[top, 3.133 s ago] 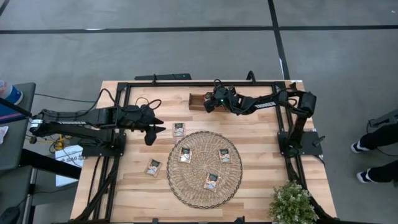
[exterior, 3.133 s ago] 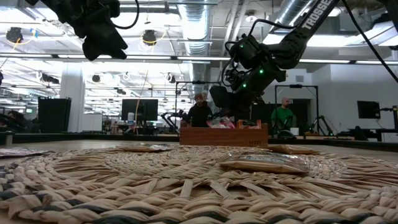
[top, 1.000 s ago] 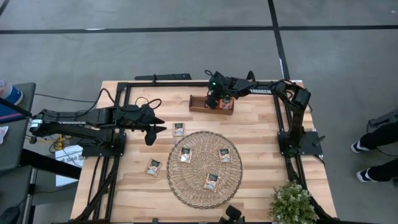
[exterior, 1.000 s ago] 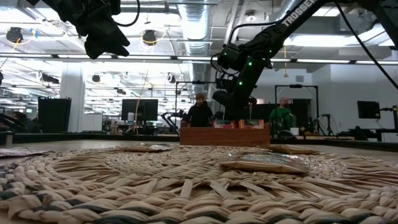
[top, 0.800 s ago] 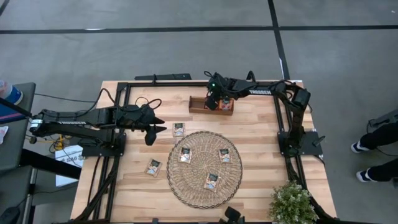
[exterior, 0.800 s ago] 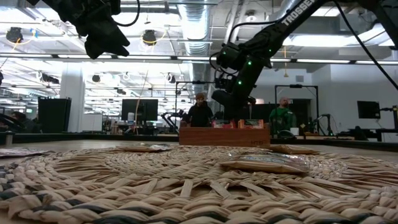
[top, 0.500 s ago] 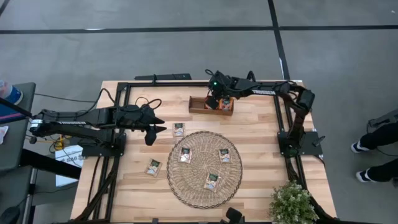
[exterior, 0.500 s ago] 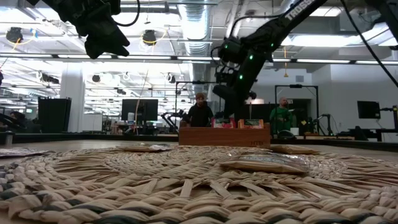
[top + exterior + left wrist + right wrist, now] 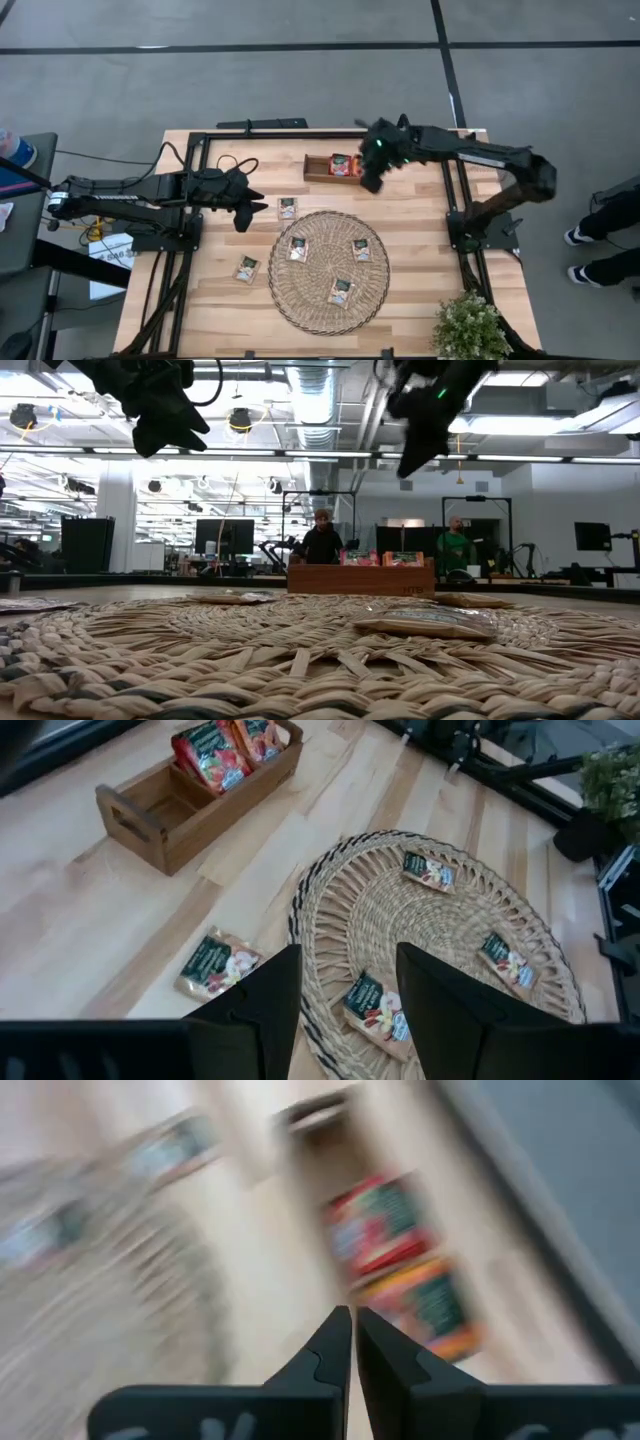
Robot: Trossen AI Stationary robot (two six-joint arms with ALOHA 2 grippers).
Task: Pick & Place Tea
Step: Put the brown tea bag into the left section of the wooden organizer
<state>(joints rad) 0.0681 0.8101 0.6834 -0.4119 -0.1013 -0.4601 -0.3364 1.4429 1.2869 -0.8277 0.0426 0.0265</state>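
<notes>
A brown wooden tray stands near the table's far edge, with red-orange tea sachets upright in it. Three sachets lie flat on the round woven mat. Two more lie flat on the bare wood to its left. My right gripper is shut and empty, high above the tray's right end. My left gripper hangs open and empty over the table's left part; through its wrist view I see the mat and the tray.
A potted plant stands at the near right corner. Black frame rails run along the table's left, far and right sides. In the low view two people stand in the room behind the tray.
My right gripper has risen steeply out of the tray and swung toward the table's right edge. The red-orange sachets stay standing in the tray. My left arm has kept still.
</notes>
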